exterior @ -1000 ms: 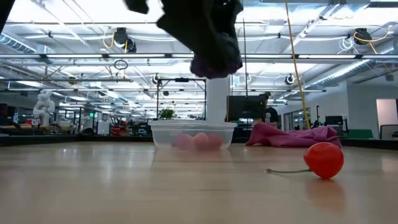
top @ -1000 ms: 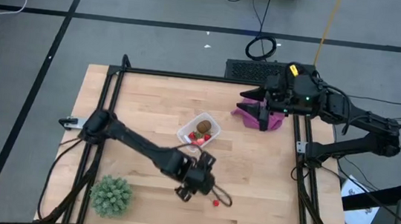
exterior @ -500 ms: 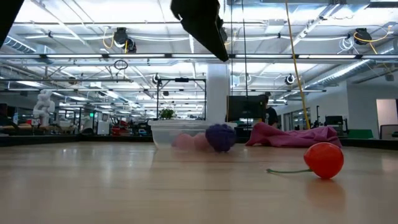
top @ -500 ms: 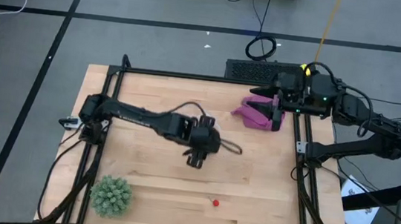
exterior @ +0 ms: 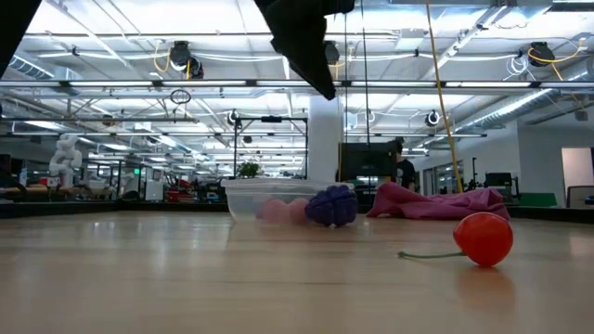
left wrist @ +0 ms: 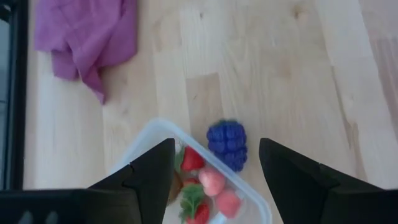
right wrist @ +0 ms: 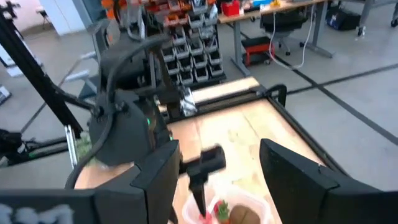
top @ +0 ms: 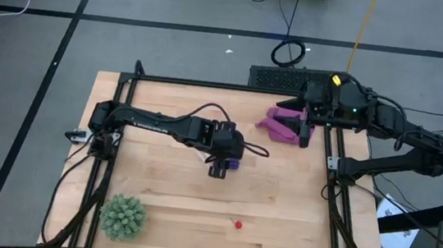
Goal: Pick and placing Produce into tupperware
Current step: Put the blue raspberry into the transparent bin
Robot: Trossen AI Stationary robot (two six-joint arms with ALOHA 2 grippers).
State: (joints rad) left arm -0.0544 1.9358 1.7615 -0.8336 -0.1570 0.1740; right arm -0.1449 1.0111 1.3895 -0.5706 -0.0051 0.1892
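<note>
My left gripper (top: 219, 163) hangs open above the clear tupperware (left wrist: 155, 134), which the arm hides in the high view. The tub holds red and pink berries (left wrist: 210, 182) and the brown oval (right wrist: 241, 215). The purple-blue grape bunch (left wrist: 227, 144) lies on the table just outside the tub's wall, also seen as the grape bunch (exterior: 332, 206) (top: 235, 163). A red cherry (top: 237, 223) (exterior: 483, 237) with a stem lies alone toward the near edge. My right gripper (top: 301, 131) waits open over the magenta cloth (top: 281, 124).
A green spiky ball plant (top: 122, 217) sits at the near left corner. The magenta cloth (left wrist: 87, 34) lies crumpled at the far right, beyond the tub. Black frame rails (top: 117, 113) run along the table's sides. Bare wood lies between the tub and the cherry.
My left gripper has moved from beside the cherry toward the far edge, up to the tub, carrying the grape bunch. It let go, and the bunch dropped onto the table beside the tub's wall. My right gripper shifted slightly toward the right edge.
</note>
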